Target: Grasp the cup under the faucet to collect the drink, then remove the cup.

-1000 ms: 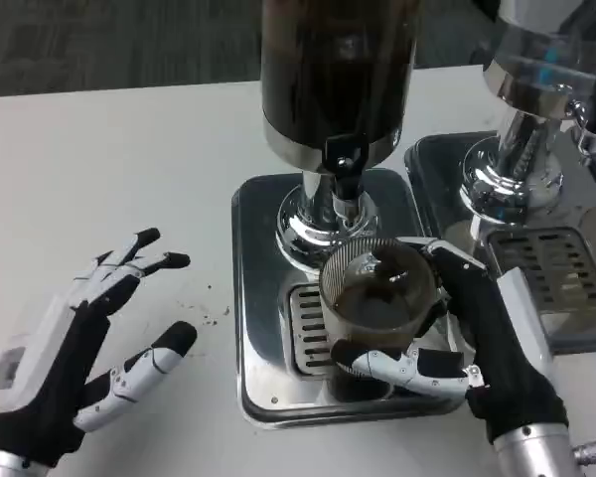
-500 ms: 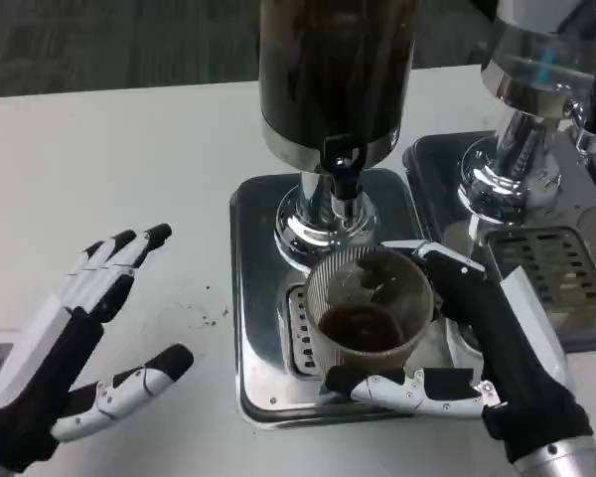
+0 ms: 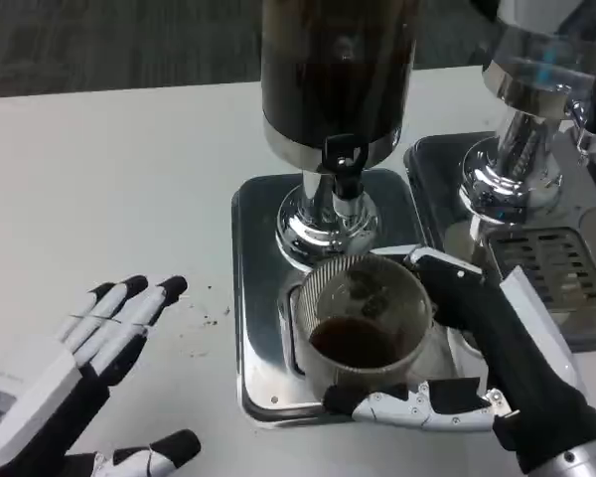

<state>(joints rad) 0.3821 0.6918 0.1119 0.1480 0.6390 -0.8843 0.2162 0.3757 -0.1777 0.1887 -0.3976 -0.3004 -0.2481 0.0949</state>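
Head view: right hand (image 3: 477,383) grips cup (image 3: 363,323) holding dark drink, now drawn toward lower centre, clear of faucet (image 3: 344,174); collecting looks done, removal underway; left hand (image 3: 74,388) empty, fingers spread, moved toward lower left above counter (image 3: 109,179).

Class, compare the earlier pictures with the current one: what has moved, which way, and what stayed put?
The right hand, holding the cup throughout, has drawn it toward the robot, away from the faucet. The left hand, holding nothing with fingers apart, has pulled back toward the robot. The dark dispenser, its metal tray and the second dispenser stayed put.
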